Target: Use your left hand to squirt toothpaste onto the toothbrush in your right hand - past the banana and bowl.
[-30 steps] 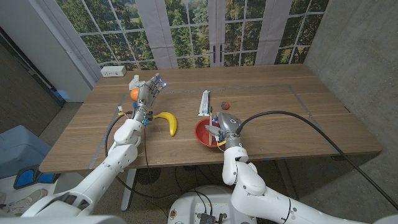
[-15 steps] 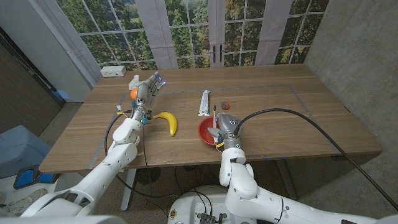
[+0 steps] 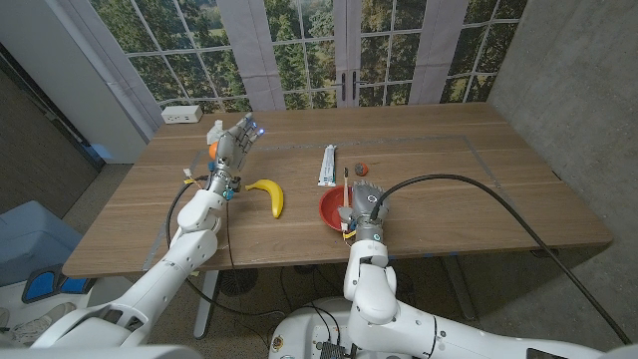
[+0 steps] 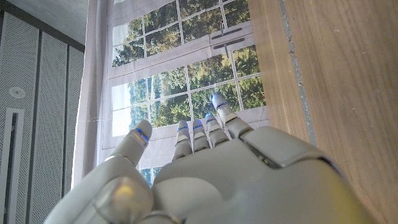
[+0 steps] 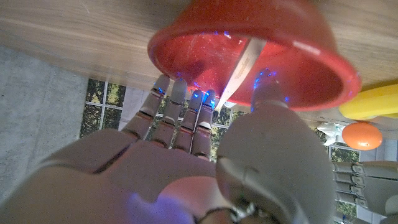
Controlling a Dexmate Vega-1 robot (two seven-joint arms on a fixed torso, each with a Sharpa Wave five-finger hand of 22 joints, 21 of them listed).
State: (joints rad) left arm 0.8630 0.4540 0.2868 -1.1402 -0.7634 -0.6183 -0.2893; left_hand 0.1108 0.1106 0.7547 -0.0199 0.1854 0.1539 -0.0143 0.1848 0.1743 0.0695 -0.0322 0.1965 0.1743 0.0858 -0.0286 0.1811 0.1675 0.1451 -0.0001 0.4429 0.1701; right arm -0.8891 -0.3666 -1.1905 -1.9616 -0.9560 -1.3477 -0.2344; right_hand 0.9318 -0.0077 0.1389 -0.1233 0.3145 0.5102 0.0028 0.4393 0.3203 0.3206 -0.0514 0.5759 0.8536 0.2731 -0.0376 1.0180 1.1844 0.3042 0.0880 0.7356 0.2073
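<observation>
From the head view, the right hand (image 3: 365, 202) is open around the upright toothbrush (image 3: 346, 191) in the red bowl (image 3: 329, 208), beside the banana (image 3: 269, 193); the toothpaste (image 3: 326, 166) lies beyond. The left hand (image 3: 232, 147), fingers spread, partly hides an orange ball (image 3: 213, 150). In the right wrist view, fingers hide the toothbrush's lower end.

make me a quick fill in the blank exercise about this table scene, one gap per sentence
1. The curved fruit lying on the table between the two hands is a ____.
2. The bowl by the right hand is ____ in colour.
3. The right hand is open around a ____ upright in the bowl.
4. The left hand is raised beside a round ____ ball.

Missing words: banana; red; toothbrush; orange
</observation>
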